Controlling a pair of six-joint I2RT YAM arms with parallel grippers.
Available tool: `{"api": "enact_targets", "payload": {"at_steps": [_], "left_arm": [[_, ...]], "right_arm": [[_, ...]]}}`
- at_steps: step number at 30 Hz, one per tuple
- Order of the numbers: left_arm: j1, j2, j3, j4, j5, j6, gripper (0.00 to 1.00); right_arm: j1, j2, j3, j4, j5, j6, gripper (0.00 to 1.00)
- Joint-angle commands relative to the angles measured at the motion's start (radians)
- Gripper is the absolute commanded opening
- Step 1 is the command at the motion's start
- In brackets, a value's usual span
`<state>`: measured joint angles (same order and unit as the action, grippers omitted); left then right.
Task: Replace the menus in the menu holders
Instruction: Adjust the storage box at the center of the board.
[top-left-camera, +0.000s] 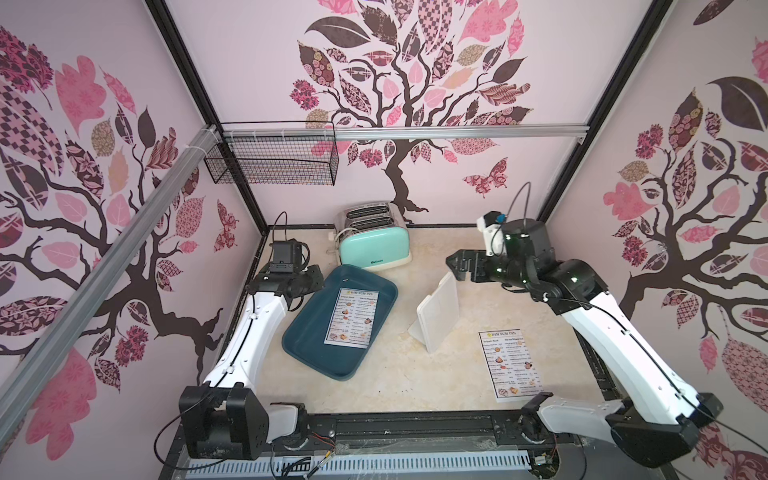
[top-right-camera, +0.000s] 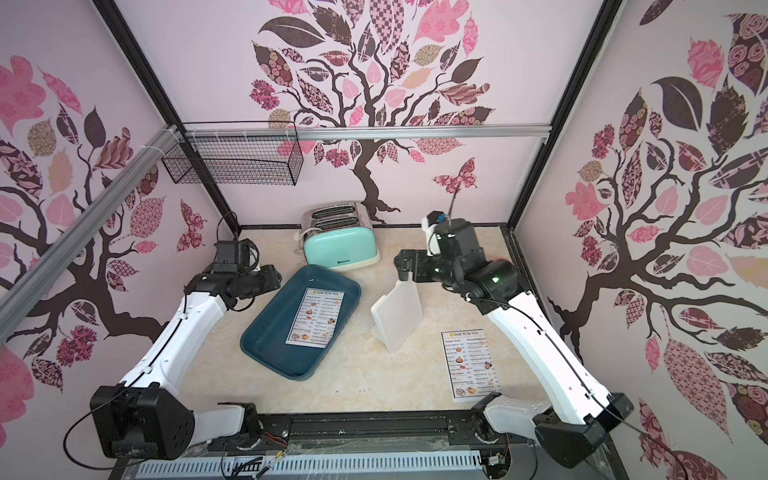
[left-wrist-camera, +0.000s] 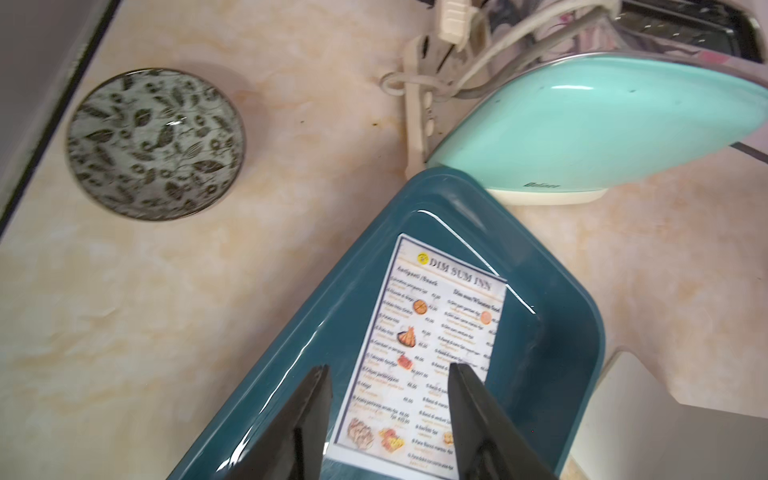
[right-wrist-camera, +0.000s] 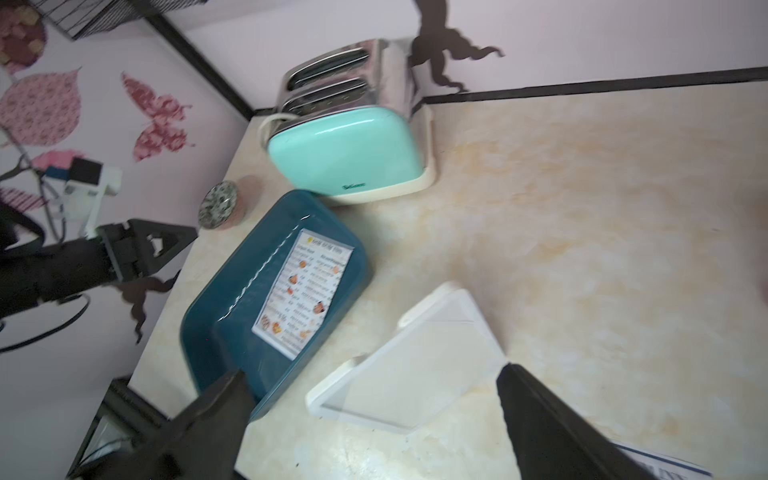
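In both top views the menu holder (top-left-camera: 438, 318) stands mid-bench and looks empty, with one menu (top-left-camera: 351, 318) in the teal tray (top-left-camera: 299, 345) and the other menu (top-right-camera: 471, 365) flat near the front right corner. The left wrist view shows the left gripper (left-wrist-camera: 388, 368) parted above the trayed sheet, holding nothing. "DIM SUM INN" reads clearly; the toaster (left-wrist-camera: 602, 124) brand does not. In the right wrist view the right gripper (right-wrist-camera: 372, 370) gapes wide over the holder. Likely next: reach the right gripper over to the menu in the teal tray.
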<state>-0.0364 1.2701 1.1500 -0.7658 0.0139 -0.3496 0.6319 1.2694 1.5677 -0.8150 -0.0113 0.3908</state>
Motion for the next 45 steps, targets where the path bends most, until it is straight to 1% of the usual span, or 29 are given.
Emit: {"api": "enact_targets", "payload": {"at_steps": [1,5,7,11,14,16,18,21,23,25,27,30,35,38,39,40,45], "left_arm": [[0.036,-0.064,-0.002,-0.123,-0.083,-0.062,0.54],[0.054,-0.125,-0.021,-0.179,-0.094,-0.160,0.56],[0.057,-0.169,-0.037,-0.200,-0.139,-0.221,0.56],[0.086,-0.248,-0.081,-0.194,-0.201,-0.298,0.56],[0.111,-0.262,-0.138,-0.143,-0.226,-0.337,0.56],[0.145,-0.245,-0.168,-0.099,-0.202,-0.344,0.56],[0.183,-0.206,-0.182,-0.055,-0.166,-0.329,0.56],[0.232,-0.140,-0.173,-0.017,-0.166,-0.277,0.56],[0.292,-0.091,-0.184,0.032,-0.104,-0.253,0.56],[0.345,-0.030,-0.192,0.061,-0.069,-0.233,0.56],[0.393,0.032,-0.197,0.074,0.014,-0.217,0.55],[0.400,0.087,-0.208,0.068,0.085,-0.193,0.54],[0.400,0.077,-0.264,0.061,0.136,-0.194,0.52],[0.400,0.074,-0.285,0.039,0.165,-0.183,0.50],[0.400,0.071,-0.297,0.035,0.181,-0.180,0.49],[0.399,0.065,-0.305,0.030,0.189,-0.180,0.49],[0.396,0.009,-0.332,-0.010,0.239,-0.172,0.47]], "right_arm": [[0.148,0.081,0.083,-0.045,0.098,0.068,0.99],[0.319,0.226,0.187,-0.067,0.119,0.127,0.99],[0.377,0.318,0.268,-0.106,0.142,0.167,0.99],[0.432,0.522,0.447,-0.216,0.191,0.246,0.99],[0.455,0.634,0.497,-0.181,0.242,0.280,0.96],[0.457,0.685,0.482,-0.110,0.243,0.316,0.92],[0.457,0.746,0.479,-0.040,0.246,0.352,0.85],[0.457,0.863,0.561,-0.038,0.259,0.420,0.84],[0.457,0.948,0.648,-0.080,0.272,0.460,0.85],[0.457,1.037,0.730,-0.136,0.289,0.496,0.87],[0.457,1.102,0.793,-0.184,0.317,0.513,0.88],[0.450,1.156,0.827,-0.226,0.364,0.516,0.89],[0.411,1.189,0.804,-0.278,0.373,0.534,0.91],[0.387,1.191,0.795,-0.292,0.367,0.534,0.92],[0.381,1.229,0.795,-0.290,0.359,0.526,0.93],[0.375,1.234,0.795,-0.288,0.353,0.521,0.94],[0.356,1.258,0.790,-0.264,0.308,0.484,0.99]]}}
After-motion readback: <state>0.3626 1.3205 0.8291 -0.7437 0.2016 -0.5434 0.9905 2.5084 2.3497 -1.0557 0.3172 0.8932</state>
